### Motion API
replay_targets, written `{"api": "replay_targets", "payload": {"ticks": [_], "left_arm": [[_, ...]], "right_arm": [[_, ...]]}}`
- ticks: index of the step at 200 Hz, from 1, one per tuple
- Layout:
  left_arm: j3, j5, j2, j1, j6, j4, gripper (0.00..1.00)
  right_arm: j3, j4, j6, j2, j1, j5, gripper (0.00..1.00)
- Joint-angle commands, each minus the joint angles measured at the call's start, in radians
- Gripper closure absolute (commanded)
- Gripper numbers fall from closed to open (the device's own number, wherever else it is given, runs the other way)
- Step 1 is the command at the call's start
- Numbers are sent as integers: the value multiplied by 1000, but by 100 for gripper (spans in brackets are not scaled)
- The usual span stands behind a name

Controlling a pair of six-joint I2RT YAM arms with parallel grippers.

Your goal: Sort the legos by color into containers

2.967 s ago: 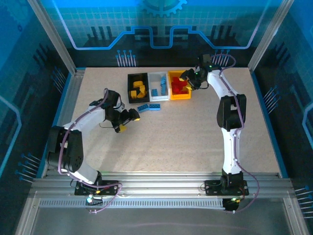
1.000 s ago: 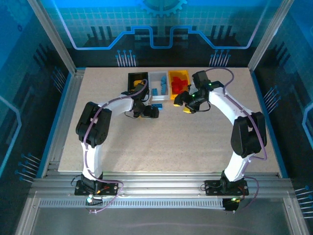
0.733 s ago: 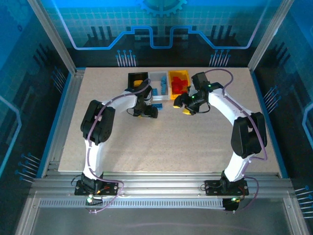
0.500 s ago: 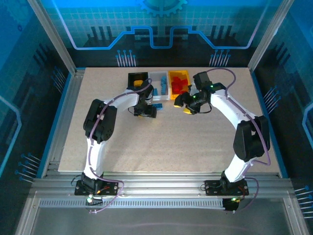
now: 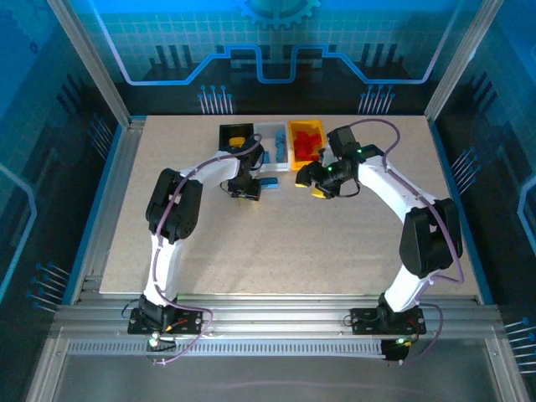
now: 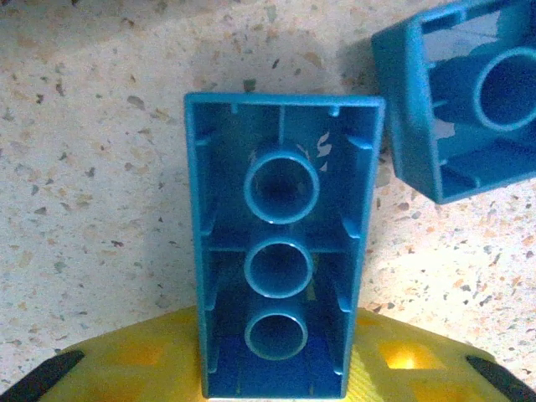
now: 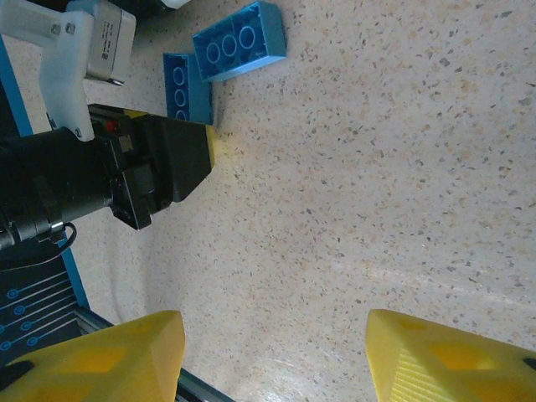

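**Left arm.** The left gripper is down at the table top, just near of the black bin and the white bin. In the left wrist view, 1 blue brick lies hollow side up with 3 tubes showing. Its near end is set between the yellow fingers, which sit against both long sides with no gap visible. The gripper is judged clenched on this brick, which rests on the table top.

**Right arm.** The right gripper hangs just near of the yellow-orange bin. In the right wrist view, its 2 fingertips stand well apart over bare table top, so it is released.

**Task items.**
- A second blue brick lies on the table top just right of the held one. The left wrist view does not show whether the 2 touch.
- The black bin holds a yellow brick.
- The white bin holds blue bricks.
- The yellow-orange bin holds red bricks.
- The 3 bins stand side by side at the far middle of the table top.
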State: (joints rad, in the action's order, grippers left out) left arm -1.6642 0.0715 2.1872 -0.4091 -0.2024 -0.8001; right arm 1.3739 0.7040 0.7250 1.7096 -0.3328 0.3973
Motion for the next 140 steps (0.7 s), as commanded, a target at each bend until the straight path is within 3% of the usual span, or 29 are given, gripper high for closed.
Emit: {"api": "replay_targets", "payload": {"ticks": [1,18,60,82,140], "left_arm": [[-19,51,30,12,22,51,64],[-7,46,23,12,27,52,71],[49,41,-21,12,31,61,75],[95,27,-54,12,34,70,83],[239,1,-187,11,-6,66,82]], "right_arm": [[-14,-6,8,-24,-14,8,39],[-15,-6,5,-24,-14,9,40],[-9,-3,-6,-21,-14,10,39],[-5,-5,-12,-16,-14,14,39],[6,-18,-25,16,-14,32,39]]}}
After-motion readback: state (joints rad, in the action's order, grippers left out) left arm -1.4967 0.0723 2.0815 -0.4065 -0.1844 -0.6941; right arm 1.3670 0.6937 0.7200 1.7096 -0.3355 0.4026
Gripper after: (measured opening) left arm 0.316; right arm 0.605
